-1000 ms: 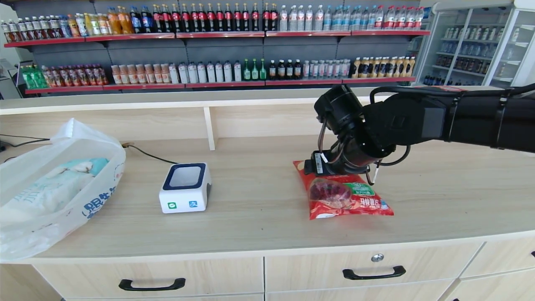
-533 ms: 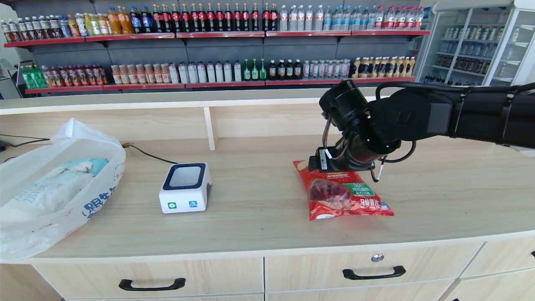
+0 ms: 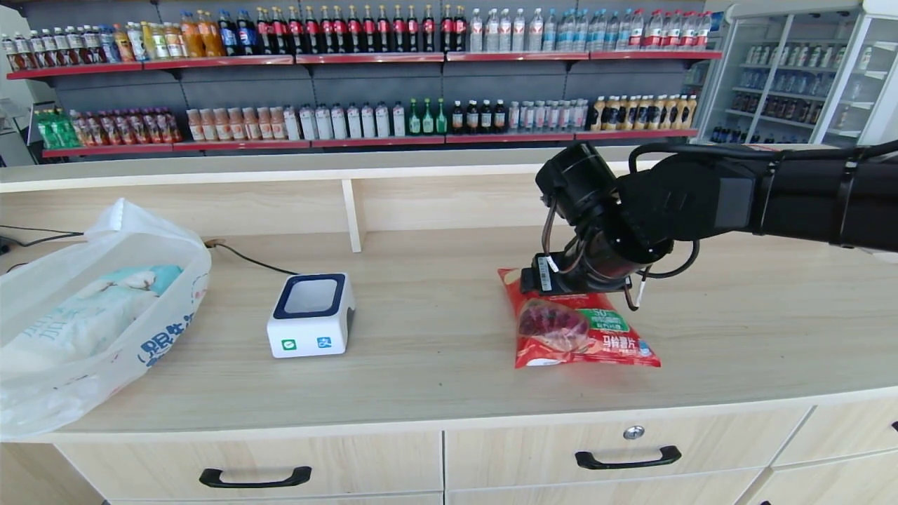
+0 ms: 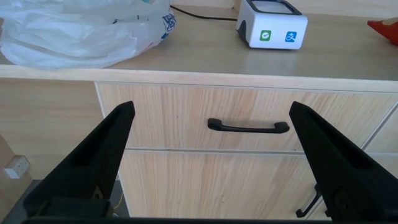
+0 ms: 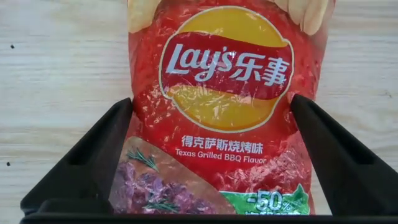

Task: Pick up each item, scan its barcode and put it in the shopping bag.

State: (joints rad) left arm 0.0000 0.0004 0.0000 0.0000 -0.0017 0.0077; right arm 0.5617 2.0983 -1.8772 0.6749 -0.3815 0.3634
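Chips (image 3: 579, 330) straddled by the right jaws, not yet gripped.
The chips (image 5: 227, 112) are laid flat on the tabletop (image 3: 435, 365), well right of the scanner (image 3: 310, 314) and shopping bag (image 3: 91, 315); the right jaws are spread wide at either side, nothing held. The left jaws are spread wide too, empty, a little above tabletop height. A slip may be caused by the slick, air-filled film if pinched across its width, or the contents crushed.

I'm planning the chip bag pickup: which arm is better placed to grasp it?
Right. The right gripper sits over the chip bag, its open fingers straddling it. The left gripper is held level in front of the counter, away from the bag.
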